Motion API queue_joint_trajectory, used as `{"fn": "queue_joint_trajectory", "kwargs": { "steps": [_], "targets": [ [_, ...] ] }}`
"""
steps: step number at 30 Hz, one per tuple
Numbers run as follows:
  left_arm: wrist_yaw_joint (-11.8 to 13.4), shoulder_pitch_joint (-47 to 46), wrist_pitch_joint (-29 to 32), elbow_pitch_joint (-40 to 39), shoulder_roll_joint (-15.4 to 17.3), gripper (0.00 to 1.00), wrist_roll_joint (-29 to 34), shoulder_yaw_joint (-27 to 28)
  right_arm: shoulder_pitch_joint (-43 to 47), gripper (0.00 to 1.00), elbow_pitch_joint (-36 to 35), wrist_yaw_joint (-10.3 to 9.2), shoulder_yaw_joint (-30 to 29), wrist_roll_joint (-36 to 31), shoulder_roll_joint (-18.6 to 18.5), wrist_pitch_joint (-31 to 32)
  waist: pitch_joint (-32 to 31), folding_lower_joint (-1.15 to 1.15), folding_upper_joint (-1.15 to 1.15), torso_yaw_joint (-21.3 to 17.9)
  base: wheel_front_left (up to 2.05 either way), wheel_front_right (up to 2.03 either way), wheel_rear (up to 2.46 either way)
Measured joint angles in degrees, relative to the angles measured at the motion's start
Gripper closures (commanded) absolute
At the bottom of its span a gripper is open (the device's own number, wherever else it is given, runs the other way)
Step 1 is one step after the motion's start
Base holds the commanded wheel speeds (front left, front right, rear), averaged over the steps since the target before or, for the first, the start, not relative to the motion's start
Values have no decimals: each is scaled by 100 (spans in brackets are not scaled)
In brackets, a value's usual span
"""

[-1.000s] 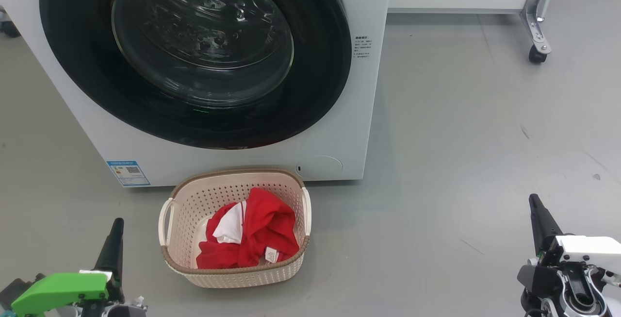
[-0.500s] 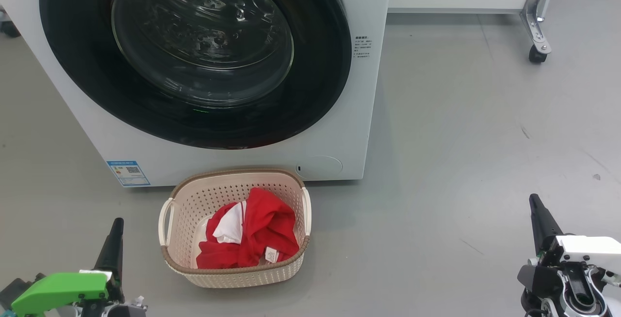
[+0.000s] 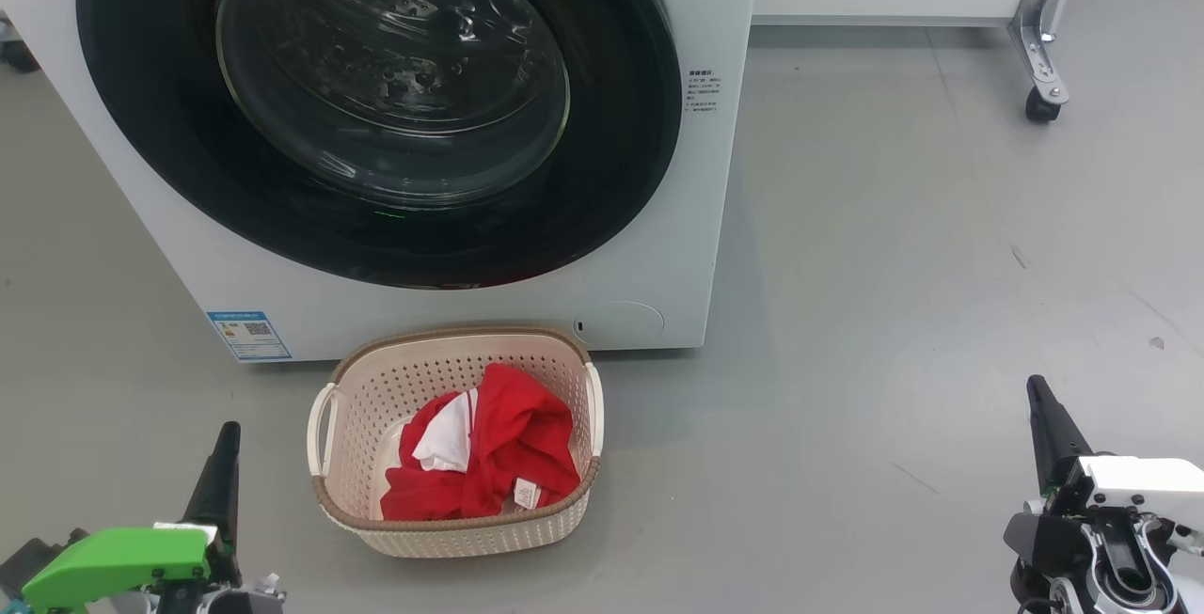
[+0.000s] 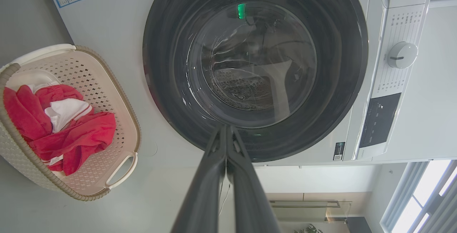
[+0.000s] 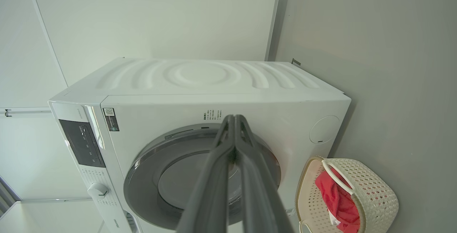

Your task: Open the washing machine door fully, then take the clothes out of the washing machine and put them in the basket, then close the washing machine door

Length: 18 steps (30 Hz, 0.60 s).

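Observation:
The white washing machine (image 3: 658,247) fills the upper left of the head view, its round black-ringed door (image 3: 376,106) lying flush against the front. On the floor before it stands the cream basket (image 3: 458,529) with the red and white clothes (image 3: 489,454) heaped inside. My left gripper (image 3: 229,431) is shut and empty at the lower left, left of the basket. My right gripper (image 3: 1034,383) is shut and empty at the lower right, well apart from the basket. The left wrist view shows the door (image 4: 255,65), the basket (image 4: 117,94), the clothes (image 4: 64,129) and my pressed-together fingers (image 4: 226,129).
Grey floor stretches to the right of the machine. A white cabinet on a metal leg with a caster (image 3: 1039,106) stands at the back right. The machine's control panel and dial (image 4: 402,54) show in the left wrist view. A wall stands close behind the machine (image 5: 200,79).

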Motion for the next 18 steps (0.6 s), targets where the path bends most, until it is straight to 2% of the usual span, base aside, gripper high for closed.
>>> {"fn": "queue_joint_trajectory", "kwargs": {
  "steps": [18],
  "targets": [
    [0, -1, 1, -4, -4, 100, 0, 10, 0, 100, -2, 0, -7, 0, 3, 18, 0, 0, 0, 0, 0, 0, 0]
  ]
}}
